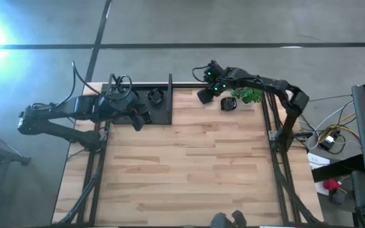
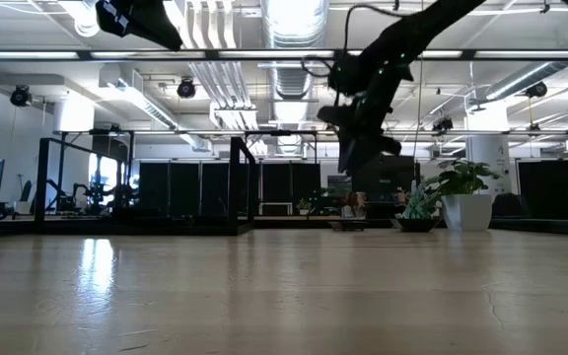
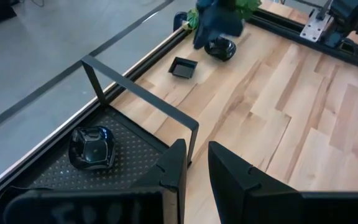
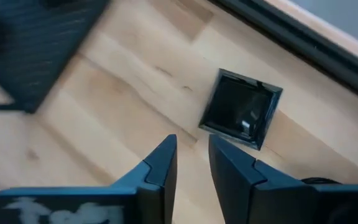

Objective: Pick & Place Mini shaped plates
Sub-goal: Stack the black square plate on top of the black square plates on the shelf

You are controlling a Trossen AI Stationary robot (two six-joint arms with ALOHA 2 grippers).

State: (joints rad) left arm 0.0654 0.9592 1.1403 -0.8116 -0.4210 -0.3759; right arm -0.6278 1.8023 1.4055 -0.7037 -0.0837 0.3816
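Green plant (image 1: 248,95) beside rounded plate (image 1: 228,104), near square plate (image 4: 241,110).

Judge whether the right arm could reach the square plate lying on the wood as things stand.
Probably yes. The right gripper hangs just above the square plate, jaws slightly apart, with bare wooden table around the plate and nothing between them.

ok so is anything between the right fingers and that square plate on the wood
Nothing visible. In the right wrist view the square plate lies flat on bare wood just beyond the right gripper, with only open table between them. The stack of dishes and the plant sit off to the side, not in the path.
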